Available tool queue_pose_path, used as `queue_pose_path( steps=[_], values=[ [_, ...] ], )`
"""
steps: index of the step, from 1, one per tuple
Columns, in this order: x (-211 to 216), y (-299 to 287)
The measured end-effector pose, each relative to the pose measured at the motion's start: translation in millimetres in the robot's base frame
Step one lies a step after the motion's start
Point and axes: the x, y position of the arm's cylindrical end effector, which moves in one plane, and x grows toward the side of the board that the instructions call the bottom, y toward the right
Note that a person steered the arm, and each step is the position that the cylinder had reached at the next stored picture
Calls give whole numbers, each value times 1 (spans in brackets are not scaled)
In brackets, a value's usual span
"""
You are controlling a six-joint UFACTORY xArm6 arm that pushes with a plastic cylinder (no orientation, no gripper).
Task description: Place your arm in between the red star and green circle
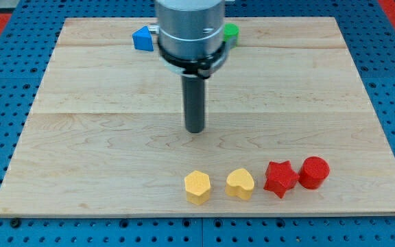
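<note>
The red star (280, 178) lies near the view's bottom right, touching a red round block (314, 171) on its right. A green block (231, 32) shows at the view's top, mostly hidden behind the arm's body, so its shape is unclear. My tip (195, 130) rests on the wooden board (81, 137) near the middle, well below the green block and up-left of the red star, touching no block.
A blue triangular block (142, 38) sits at the top, left of the arm. A yellow hexagon-like block (197, 186) and a yellow heart (239, 183) lie in a row left of the red star. Blue pegboard surrounds the board.
</note>
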Motion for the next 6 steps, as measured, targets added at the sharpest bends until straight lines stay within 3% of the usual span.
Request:
queue_pose_path(
  steps=[6],
  values=[
    [-12,11]
  ],
)
